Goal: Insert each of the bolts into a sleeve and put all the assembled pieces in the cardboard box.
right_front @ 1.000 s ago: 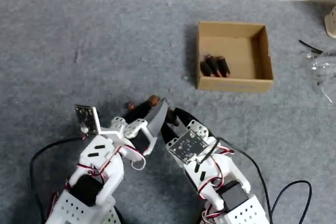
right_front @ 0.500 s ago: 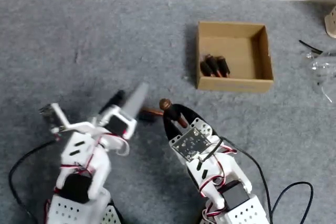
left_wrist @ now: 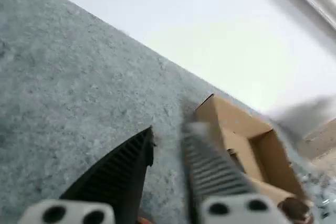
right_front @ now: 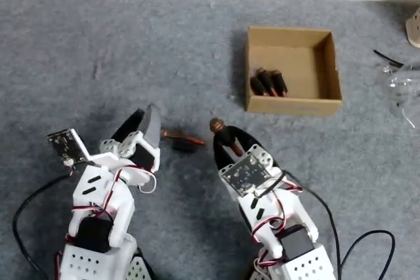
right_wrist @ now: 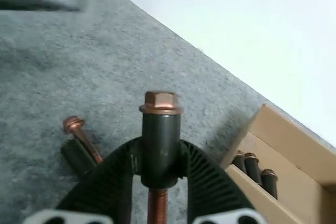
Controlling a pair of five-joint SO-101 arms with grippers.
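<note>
One sleeved bolt point(right_wrist: 160, 124) in my right gripper point(right_wrist: 160, 153), second bolt point(right_front: 180, 139) lying just left, three pieces point(right_front: 268, 82) in the box point(right_front: 292, 106).

3 assembled pieces point(right_front: 268, 82) lie in the cardboard box point(right_front: 293, 105), 1 bolt point(right_front: 184, 139) left of it.

Right tool point(right_front: 223, 141) grips sleeved bolt point(right_front: 216, 126); cardboard box point(right_front: 293, 105) holds seemingly three pieces point(right_front: 268, 82)
</note>
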